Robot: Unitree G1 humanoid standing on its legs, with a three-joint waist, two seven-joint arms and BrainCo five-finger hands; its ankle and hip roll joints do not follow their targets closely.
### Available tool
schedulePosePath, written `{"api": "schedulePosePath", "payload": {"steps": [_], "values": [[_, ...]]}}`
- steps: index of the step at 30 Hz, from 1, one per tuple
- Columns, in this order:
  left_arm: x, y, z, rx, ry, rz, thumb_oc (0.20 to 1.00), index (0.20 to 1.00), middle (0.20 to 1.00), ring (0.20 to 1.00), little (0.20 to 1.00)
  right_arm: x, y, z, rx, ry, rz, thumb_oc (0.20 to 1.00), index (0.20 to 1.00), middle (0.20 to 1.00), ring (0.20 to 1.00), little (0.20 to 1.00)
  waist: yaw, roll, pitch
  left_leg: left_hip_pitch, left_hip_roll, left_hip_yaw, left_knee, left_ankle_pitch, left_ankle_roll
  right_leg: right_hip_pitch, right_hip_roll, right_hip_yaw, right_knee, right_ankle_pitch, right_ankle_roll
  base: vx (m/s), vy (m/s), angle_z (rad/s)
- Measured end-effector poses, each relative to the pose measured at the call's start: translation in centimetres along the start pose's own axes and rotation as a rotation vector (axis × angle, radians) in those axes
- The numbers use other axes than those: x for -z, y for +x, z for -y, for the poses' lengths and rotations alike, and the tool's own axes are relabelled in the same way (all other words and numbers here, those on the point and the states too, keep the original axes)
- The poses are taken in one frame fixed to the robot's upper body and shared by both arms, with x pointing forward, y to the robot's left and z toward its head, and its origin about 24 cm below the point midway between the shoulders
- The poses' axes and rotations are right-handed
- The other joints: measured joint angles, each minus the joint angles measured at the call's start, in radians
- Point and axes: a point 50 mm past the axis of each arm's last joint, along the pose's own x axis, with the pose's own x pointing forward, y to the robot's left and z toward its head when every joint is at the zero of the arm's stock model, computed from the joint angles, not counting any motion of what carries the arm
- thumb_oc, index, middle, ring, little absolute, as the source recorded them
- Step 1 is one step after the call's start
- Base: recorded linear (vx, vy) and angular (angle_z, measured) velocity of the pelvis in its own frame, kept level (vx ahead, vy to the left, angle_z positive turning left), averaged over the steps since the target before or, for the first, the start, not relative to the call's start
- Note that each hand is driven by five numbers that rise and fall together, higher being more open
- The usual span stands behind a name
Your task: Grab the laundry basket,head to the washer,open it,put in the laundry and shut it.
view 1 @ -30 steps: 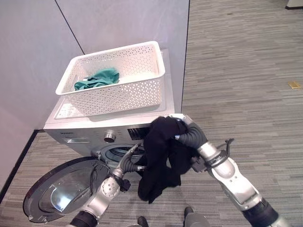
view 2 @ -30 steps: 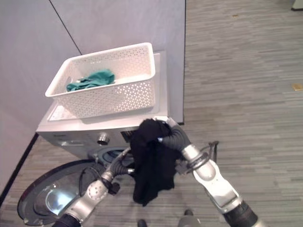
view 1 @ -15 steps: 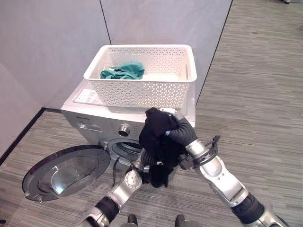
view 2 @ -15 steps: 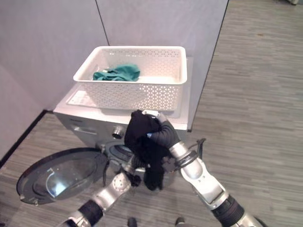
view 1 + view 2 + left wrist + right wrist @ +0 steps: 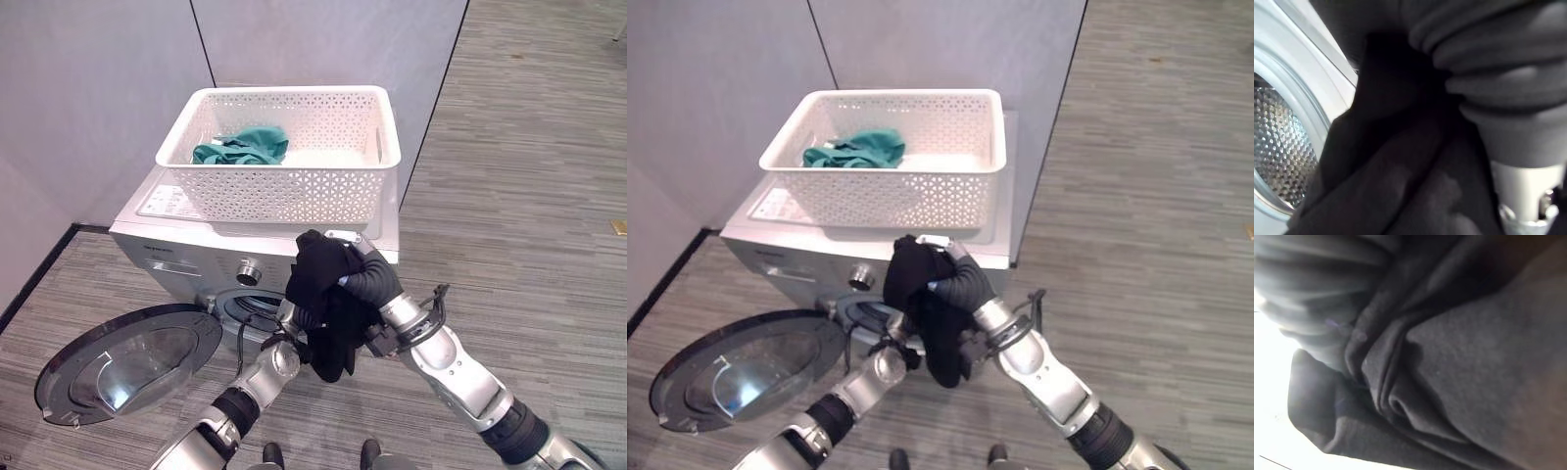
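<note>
Before the open washer [image 5: 186,250], black cloth [image 5: 323,294] hides both the right hand's [image 5: 364,272] and the left hand's fingers.

A grey striped carpet floor [image 5: 529,186] spreads from 12 o'clock round through 3 to 6 o'clock, its bands running crosswise. On it, at the far 3 o'clock edge, lies a small yellowish flat object [image 5: 618,227], too small to name. Pale grey wall panels [image 5: 88,88] stand from 9 to 12 o'clock; a thin dark seam [image 5: 202,44] runs up between 2 of them at about 11 o'clock. A dark baseboard strip [image 5: 34,277] follows the foot of the wall at 9 o'clock, slanting toward 8 o'clock. At 1 o'clock the panel's edge [image 5: 443,88] meets the carpet in a dark slanting line.
</note>
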Motion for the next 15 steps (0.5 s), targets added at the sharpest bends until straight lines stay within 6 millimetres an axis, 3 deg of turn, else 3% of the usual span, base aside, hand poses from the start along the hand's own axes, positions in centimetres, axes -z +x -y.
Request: {"api": "schedulePosePath", "payload": {"steps": [6, 8, 15], "values": [[-1.8, -0.5, 0.9, 0.059, -0.34, -0.041, 1.0, 1.0, 1.0, 1.0, 1.0, 0.3, 0.5, -0.2, 0.008, 0.052, -0.009, 0.2, 0.2, 0.2, 0.2, 0.2, 0.0, -0.012, 0.007, -0.002, -0.002, 0.006, -0.003, 0.0, 0.0, 0.002, 0.002, 0.009, -0.023, 0.02, 0.0, 0.0, 0.003, -0.04], [-2.8, -0.7, 1.6, 0.12, -0.415, -0.022, 0.2, 0.2, 0.2, 0.2, 0.2, 0.4, 0.6, -0.4, 0.015, 0.089, -0.02, 0.2, 0.2, 0.2, 0.2, 0.2, 0.001, -0.014, 0.009, -0.002, -0.003, 0.006, -0.004, 0.0, 0.0, 0.003, 0.001, 0.009, -0.026, 0.021, 0.001, 0.0, 0.0, 0.0], [-3.6, -1.0, 2.3, 0.201, -0.52, -0.023, 0.2, 0.2, 0.2, 0.2, 0.2, 1.9, 0.5, -1.6, -0.003, 0.202, -0.102, 0.2, 0.2, 0.2, 0.2, 0.2, 0.0, -0.014, 0.009, 0.005, -0.003, 0.006, -0.005, 0.0, 0.0, 0.019, 0.004, 0.009, -0.049, 0.027, 0.0, 0.0, 0.0, 0.0]]}}
